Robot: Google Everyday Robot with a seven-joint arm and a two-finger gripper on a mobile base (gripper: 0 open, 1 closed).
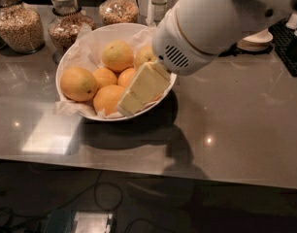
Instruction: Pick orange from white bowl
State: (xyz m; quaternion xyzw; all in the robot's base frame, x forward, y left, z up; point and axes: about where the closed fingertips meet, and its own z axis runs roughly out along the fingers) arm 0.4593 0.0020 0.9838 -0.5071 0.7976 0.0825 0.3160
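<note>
The large white bowl (67,61), lined with crumpled white paper, stands on the grey counter and holds several oranges. One orange (78,84) lies at the left, one (117,55) at the back, and one (108,98) at the front. My gripper (125,104), cream-coloured, hangs from the big white wrist housing (202,30). It reaches down into the front right of the bowl. Its tip is beside the front orange and just over the rim. It hides part of the oranges on the right.
Glass jars of grains (18,23) (66,21) (118,6) stand behind the bowl along the counter's far edge. A stack of white plates (257,39) is at the back right. The counter's front edge (139,166) runs below the bowl, with cables on the floor beneath.
</note>
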